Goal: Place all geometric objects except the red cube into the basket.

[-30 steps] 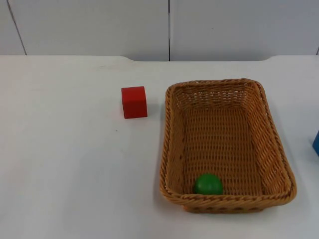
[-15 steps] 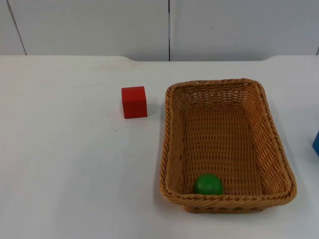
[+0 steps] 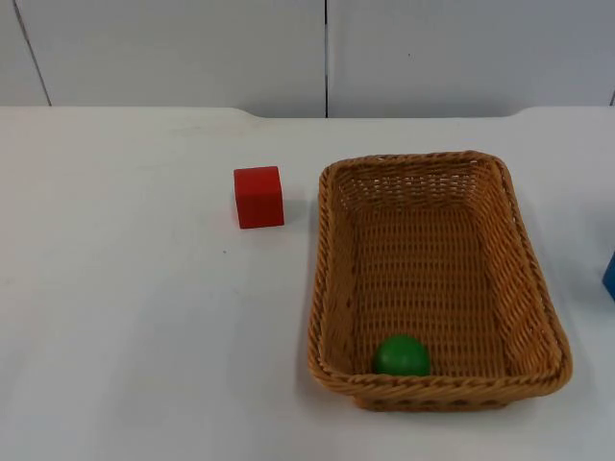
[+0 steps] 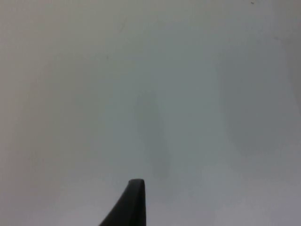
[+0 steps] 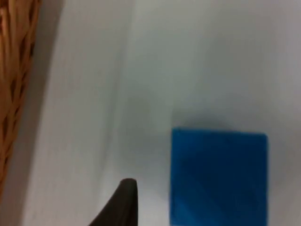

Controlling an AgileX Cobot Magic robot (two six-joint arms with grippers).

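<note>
Right wrist view puts the right pincer [image 5: 123,197], grip state unreadable, just beside the blue square block [image 5: 218,176] on the white worktop [image 5: 188,61], apparently lining up to take it to the woven wicker basket [image 5: 14,84].

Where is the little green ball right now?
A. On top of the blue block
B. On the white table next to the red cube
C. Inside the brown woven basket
C: the little green ball lies inside the brown woven basket, against its near wall.

I found no readable text, label, brand, number or sign on anything in front of me.
</note>
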